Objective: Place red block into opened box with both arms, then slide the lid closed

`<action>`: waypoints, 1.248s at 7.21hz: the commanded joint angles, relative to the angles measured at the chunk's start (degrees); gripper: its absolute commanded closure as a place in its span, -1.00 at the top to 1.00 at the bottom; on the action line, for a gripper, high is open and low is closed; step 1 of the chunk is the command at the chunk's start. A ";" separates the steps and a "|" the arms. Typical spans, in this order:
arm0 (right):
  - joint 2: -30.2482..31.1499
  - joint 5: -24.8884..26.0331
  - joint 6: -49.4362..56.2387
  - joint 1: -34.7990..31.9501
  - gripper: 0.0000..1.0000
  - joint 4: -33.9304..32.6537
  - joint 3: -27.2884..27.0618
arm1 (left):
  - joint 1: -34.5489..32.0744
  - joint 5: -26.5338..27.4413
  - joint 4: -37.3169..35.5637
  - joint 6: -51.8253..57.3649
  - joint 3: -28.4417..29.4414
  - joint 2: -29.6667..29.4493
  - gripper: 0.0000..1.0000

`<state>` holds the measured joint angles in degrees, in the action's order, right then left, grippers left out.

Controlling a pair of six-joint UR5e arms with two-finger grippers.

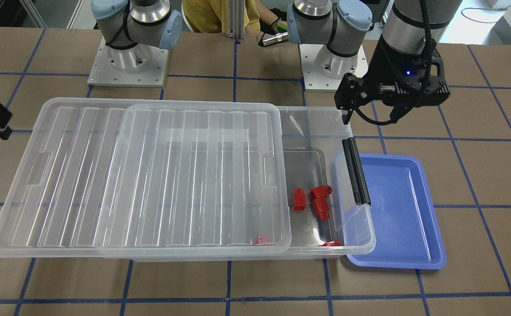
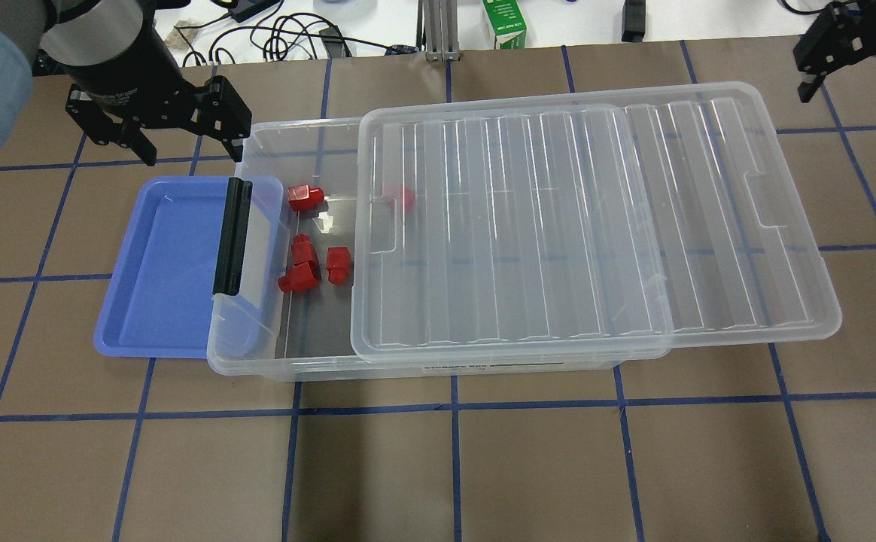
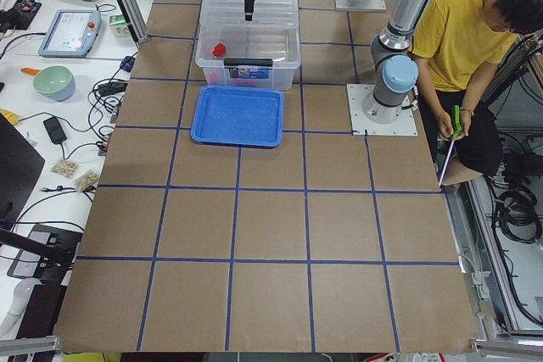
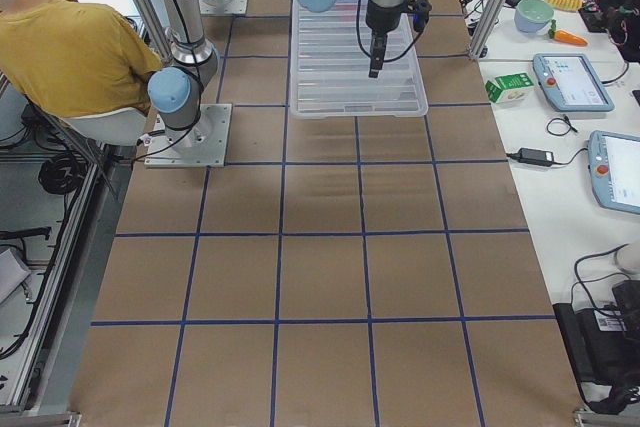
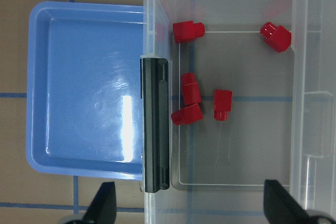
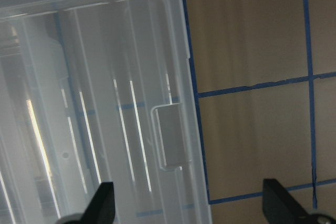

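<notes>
Several red blocks [image 5: 190,88] lie on the floor of the clear box [image 2: 295,126] at its uncovered end; one more block [image 2: 404,197] shows through the lid. The ribbed lid [image 2: 558,226] rests on the box, slid far toward my right and overhanging that end. A black bar [image 5: 155,124] sits on the box's short side. My left gripper [image 2: 186,143] hangs open and empty above the box's uncovered end. My right gripper [image 2: 852,83] hangs open and empty over the lid's far outer corner [image 6: 173,3].
A shallow blue tray [image 2: 159,271] lies against the box's bar end, with nothing in it. A person in a yellow shirt [image 3: 471,40] sits behind the arm bases. Cables, tablets and a bowl lie on the side bench [image 3: 51,82].
</notes>
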<state>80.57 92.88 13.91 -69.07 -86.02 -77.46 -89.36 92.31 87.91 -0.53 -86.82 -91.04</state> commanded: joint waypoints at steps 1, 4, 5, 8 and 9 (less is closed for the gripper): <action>-4.53 -0.33 7.86 5.95 0.93 -1.25 -0.76 | 0.15 -0.03 -0.02 0.17 0.08 0.16 1.00; -6.65 -0.16 11.31 6.93 1.00 -12.20 -9.61 | -0.02 -0.12 0.06 -0.44 -0.18 0.07 1.00; -6.05 -0.42 11.14 7.11 1.00 -13.81 -12.08 | 0.06 -0.12 -0.02 -0.44 -0.10 0.25 1.00; -5.87 0.01 10.70 6.85 1.00 -13.82 -13.94 | 0.15 -0.12 -0.20 -0.44 -0.01 0.25 1.00; -5.69 -0.25 10.44 6.67 1.00 -13.91 -14.64 | 0.06 -0.12 -0.20 -0.44 -0.10 0.25 1.00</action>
<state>74.72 92.78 24.64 -62.22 -99.83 -91.25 -89.24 92.20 87.77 -0.97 -86.86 -90.80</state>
